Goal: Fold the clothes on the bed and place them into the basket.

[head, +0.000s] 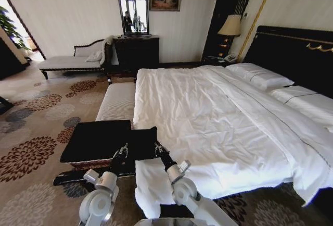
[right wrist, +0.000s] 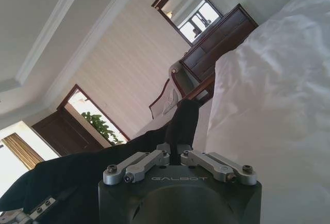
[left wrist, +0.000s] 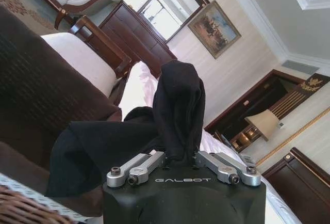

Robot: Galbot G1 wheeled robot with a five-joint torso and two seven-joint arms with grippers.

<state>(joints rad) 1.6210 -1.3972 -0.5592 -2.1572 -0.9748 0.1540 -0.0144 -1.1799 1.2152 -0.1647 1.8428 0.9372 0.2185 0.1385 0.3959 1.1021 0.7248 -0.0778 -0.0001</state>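
The clothes are one black T-shirt [head: 141,141], bunched and held up between both grippers at the near left corner of the bed [head: 208,116]. My left gripper [head: 123,151] is shut on one edge of the black fabric [left wrist: 178,100]. My right gripper [head: 157,147] is shut on the other edge [right wrist: 184,123]. The shirt's lettering is hidden in the folds. The basket [head: 87,162], wicker-sided with a black lining [left wrist: 41,90], stands on the near end of the bench just left of the shirt. The shirt's left side reaches over the basket's right edge.
A pale upholstered bench [head: 117,101] runs along the bed's left side under and behind the basket. Beyond are a dark dresser with a mirror [head: 136,51], a chaise [head: 73,62] and a lamp [head: 230,26]. Flower-patterned carpet [head: 31,132] lies open to the left.
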